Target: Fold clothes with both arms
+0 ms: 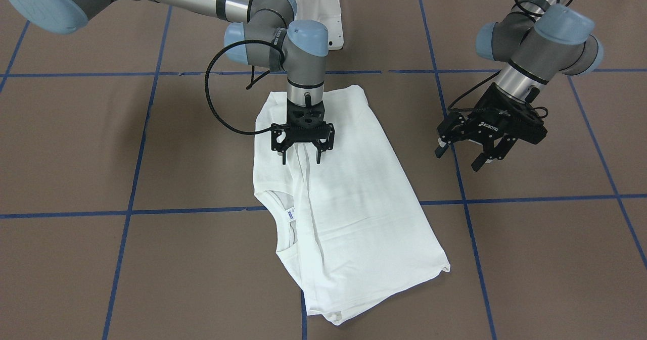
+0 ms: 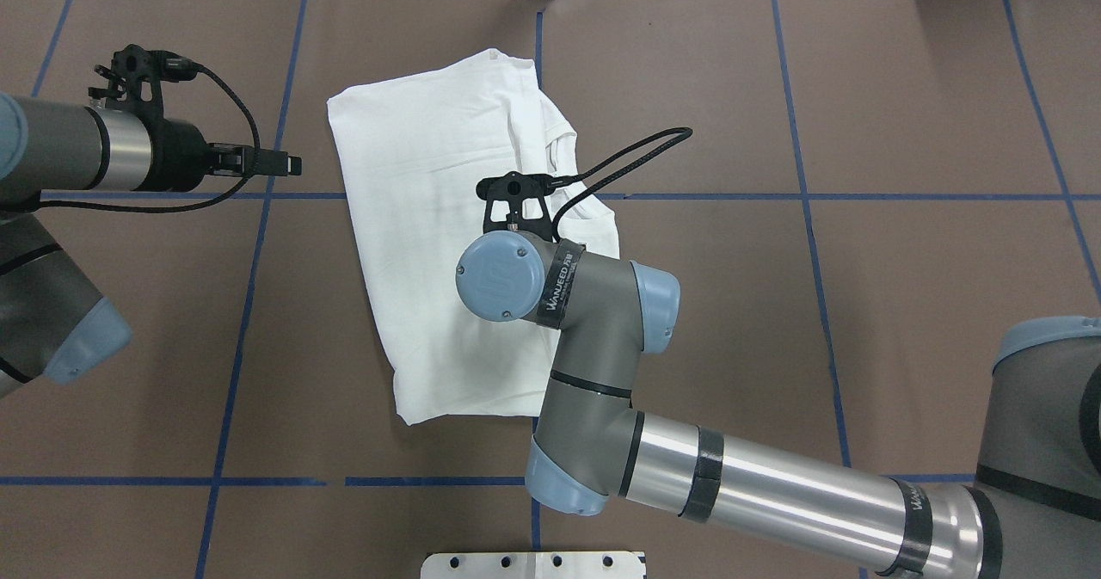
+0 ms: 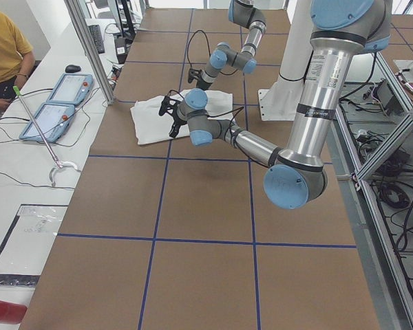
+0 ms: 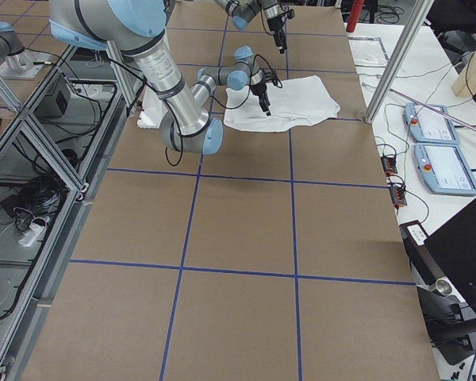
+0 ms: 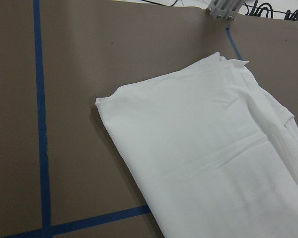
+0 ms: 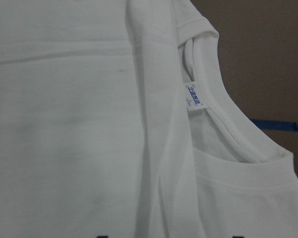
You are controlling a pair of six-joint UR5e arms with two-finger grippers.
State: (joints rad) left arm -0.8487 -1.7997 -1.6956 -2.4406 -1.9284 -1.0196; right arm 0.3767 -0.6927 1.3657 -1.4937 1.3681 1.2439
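Two claws, both with fingers apart, attend a partly folded white shirt point(image 1: 354, 203) lying mid-worktop point(image 1: 151, 269). My right claw point(image 1: 302, 159) hangs just above the folded-in edge near the collar, holding nothing. My left claw point(image 1: 457, 159) hovers beside the shirt. I judge the next fold needs both layers pinched. No container shows.

A brown table point(image 1: 76, 143) was crossed by blue tape lines point(image 1: 132, 178), a pedestal base point(image 1: 333, 16) was set at one edge, and two control tablets point(image 3: 69, 88) were laid on a side bench point(image 3: 27, 179) near a person in yellow point(image 3: 3, 51)
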